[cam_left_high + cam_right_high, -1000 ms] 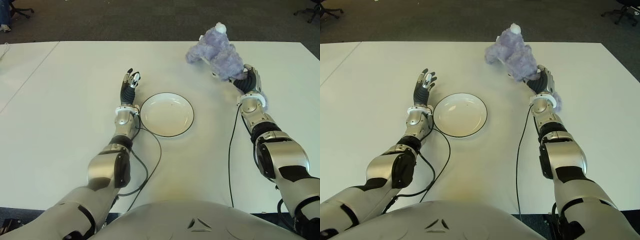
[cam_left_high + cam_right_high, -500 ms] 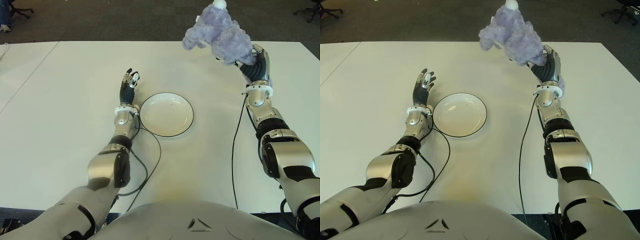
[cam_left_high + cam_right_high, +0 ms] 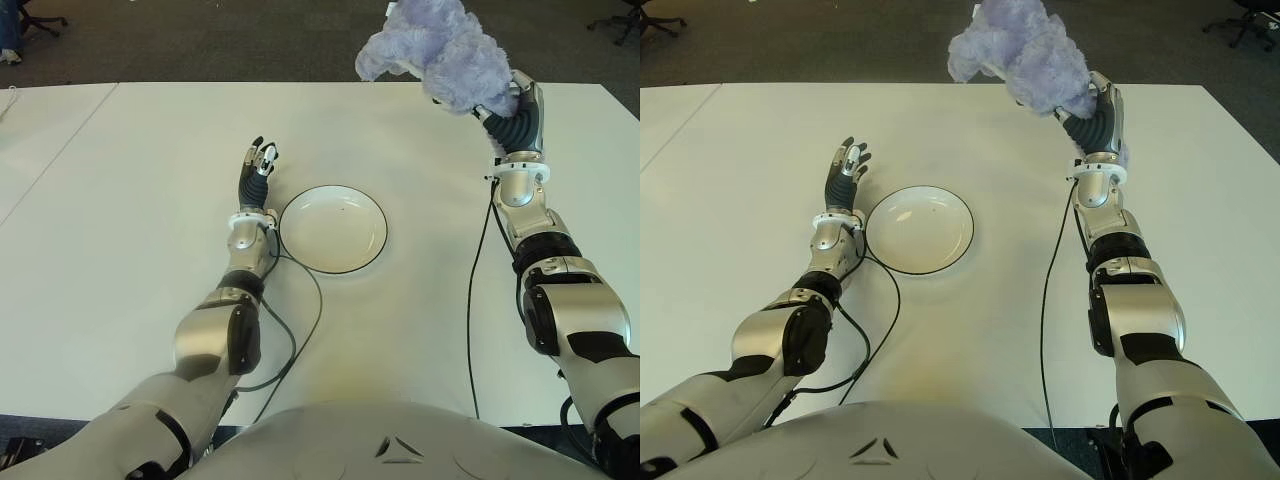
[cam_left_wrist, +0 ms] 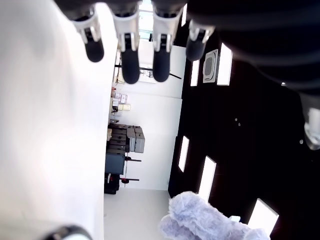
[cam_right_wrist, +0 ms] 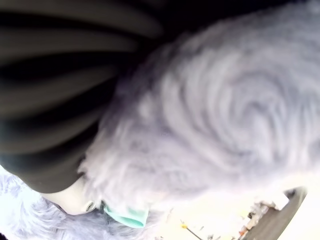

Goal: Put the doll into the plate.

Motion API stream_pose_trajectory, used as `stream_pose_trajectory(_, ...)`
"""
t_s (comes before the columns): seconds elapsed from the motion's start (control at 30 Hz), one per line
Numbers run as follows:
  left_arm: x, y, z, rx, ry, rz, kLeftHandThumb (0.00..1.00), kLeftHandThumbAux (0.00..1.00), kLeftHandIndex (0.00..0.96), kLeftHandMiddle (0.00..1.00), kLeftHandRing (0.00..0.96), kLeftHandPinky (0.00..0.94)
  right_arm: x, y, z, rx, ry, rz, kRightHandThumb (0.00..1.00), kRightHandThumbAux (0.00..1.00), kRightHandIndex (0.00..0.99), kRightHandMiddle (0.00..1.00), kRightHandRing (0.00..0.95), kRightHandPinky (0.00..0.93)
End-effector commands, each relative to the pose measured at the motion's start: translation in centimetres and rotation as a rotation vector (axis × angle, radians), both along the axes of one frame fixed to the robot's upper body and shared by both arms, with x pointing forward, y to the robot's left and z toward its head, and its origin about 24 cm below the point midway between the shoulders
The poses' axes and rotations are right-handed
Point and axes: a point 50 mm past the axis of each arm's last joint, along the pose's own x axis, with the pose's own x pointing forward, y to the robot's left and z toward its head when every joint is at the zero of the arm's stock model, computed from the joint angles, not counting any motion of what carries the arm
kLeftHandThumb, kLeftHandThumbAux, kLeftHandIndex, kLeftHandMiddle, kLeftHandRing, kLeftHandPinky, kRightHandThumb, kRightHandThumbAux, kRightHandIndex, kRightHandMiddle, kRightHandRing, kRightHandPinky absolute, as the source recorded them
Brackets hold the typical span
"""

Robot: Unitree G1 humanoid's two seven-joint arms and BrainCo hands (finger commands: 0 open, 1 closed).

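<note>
Left eye view shows the right robot hand gripping the fluffy purple doll high above the white surface, apparently well clear of it, while the left robot hand, fingers extended and empty, shows just left of the white plate.
</note>
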Motion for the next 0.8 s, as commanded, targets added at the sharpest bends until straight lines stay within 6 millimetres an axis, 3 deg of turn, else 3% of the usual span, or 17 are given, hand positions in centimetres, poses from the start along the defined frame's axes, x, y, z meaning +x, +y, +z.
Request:
stream_pose_trajectory(0.03,-9.1,-1.0,-9.8,-0.151,0.449,0.044,0.0,0.363,0.085,0.162,0.152,0.058,-0.2,-0.6,0.8,0.031,-0.05,-0.003,0.464,0.725,0.719,0.858,0.865,0.854)
stream_pose_trajectory(0.53,-9.1,-1.1,-9.7,-0.126,0.449,0.046,0.0,0.362,0.092,0.156,0.147,0.044,-0.5,-0.3,1.3,0.017,-0.085,0.042,0.473,0.724,0.715,0.859,0.868,0.856)
stream_pose_trajectory(0.8,-9.1,-1.0,-9.7,-0.102,0.45,0.039,0.0,0.372,0.101,0.154,0.139,0.031,-1.6,2.9,0.2,-0.02,-0.103,0.162,0.435,0.73,0.736,0.868,0.874,0.861)
